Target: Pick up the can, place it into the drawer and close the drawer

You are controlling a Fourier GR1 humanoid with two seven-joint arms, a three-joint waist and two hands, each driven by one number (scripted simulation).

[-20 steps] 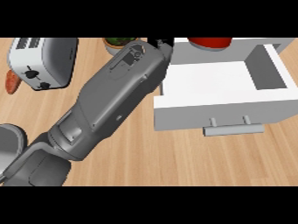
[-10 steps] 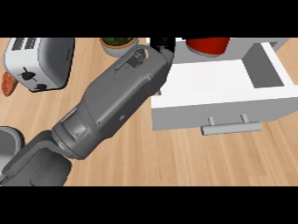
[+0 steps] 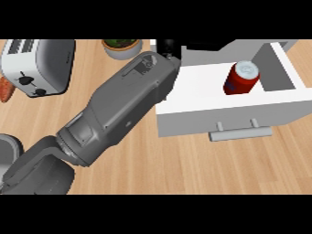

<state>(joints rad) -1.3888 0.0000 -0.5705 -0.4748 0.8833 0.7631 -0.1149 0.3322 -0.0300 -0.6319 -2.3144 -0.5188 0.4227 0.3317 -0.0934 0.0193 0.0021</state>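
Standing upright inside the open white box-shaped drawer (image 3: pixel 206 87), the red cylindrical can with a pale lid (image 3: pixel 241 78) sits toward the drawer's right side, near its grey inner wall, so the placing part looks done and only the closing seems left. The drawer is pulled well out over the light wooden counter (image 3: pixel 185 169), its white front panel carrying a grey bar handle (image 3: pixel 239 134) that faces the robot. One long grey forearm (image 3: pixel 111 114) crosses the view from the lower left up to the drawer's back left corner; its black hand (image 3: pixel 166 46) shows only as a dark patch at the top edge, apart from the can, and whether the fingers are spread or curled cannot be told. No other hand shows. A white toaster (image 3: pixel 36 66) and a small potted plant (image 3: pixel 122 47) stand to the left, well away from the drawer front. The counter below the handle offers open room for a hand to come in and push the panel.
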